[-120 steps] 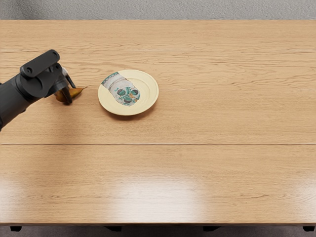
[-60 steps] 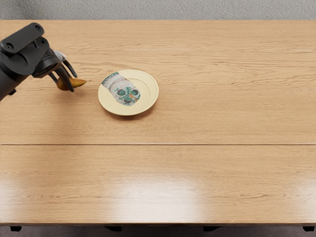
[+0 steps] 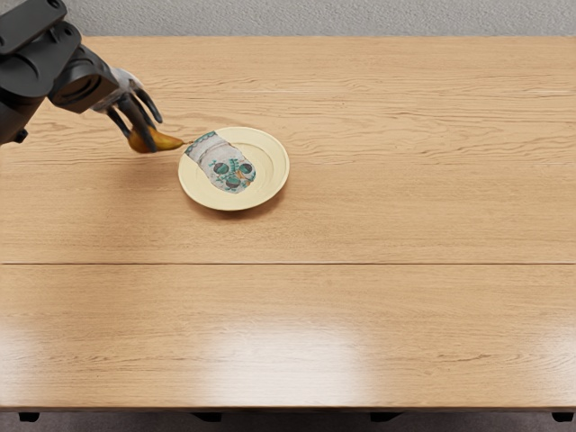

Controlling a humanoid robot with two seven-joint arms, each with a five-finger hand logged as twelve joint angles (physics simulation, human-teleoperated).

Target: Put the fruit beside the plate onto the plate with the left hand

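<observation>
Surface: wooden table (image 3: 378, 297), plank seam across the middle; grey floor (image 3: 360, 16) beyond the far edge
Count: one plate (image 3: 274, 162), cream with a patterned centre; one fruit (image 3: 157, 140), orange-brown; one arm showing
Left hand (image 3: 124, 97): fingers clasped round the fruit
Fruit: in hand, tip just beside the plate's left rim

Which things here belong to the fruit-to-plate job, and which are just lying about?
Job: left hand; fruit in its grasp; plate.
Lying about: bare table.
</observation>
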